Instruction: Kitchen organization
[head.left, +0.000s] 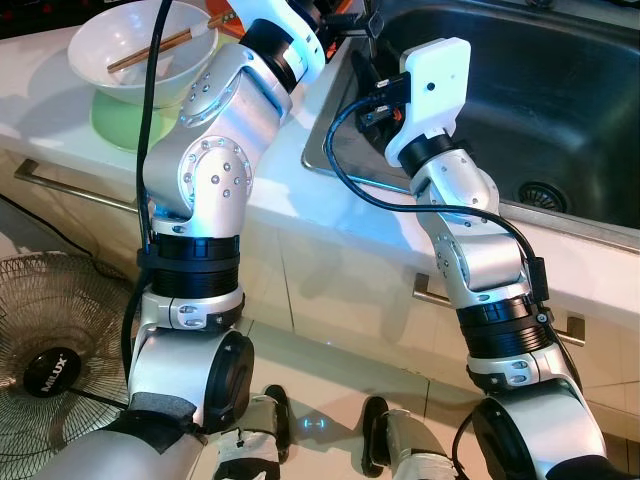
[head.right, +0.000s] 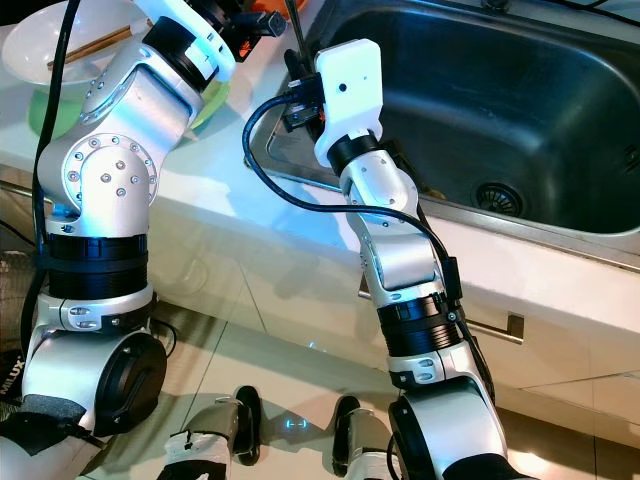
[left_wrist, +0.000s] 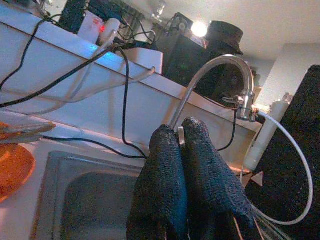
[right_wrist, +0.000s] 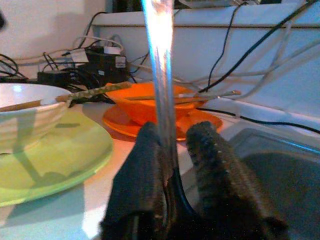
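Note:
My right gripper (right_wrist: 172, 135) is shut on a thin shiny metal rod (right_wrist: 160, 75) that stands upright between its fingers. It hovers at the left rim of the steel sink (head.left: 530, 110). A white bowl (head.left: 140, 50) with chopsticks across it sits on a green plate (head.left: 120, 125) on the counter to the left. An orange bowl (right_wrist: 150, 107) on an orange plate stands behind the rod, with a utensil lying across it. My left gripper (left_wrist: 181, 125) is raised over the counter by the sink, fingers pressed together, pointing at the curved faucet (left_wrist: 220, 70).
Cables and a power strip (left_wrist: 100, 30) run along the ledge behind the counter. A white hose (left_wrist: 265, 135) hangs from the faucet. A floor fan (head.left: 50, 340) stands at my left. Drawer handles (head.left: 60, 185) line the cabinet front. The drain (head.left: 545, 195) lies in the sink basin.

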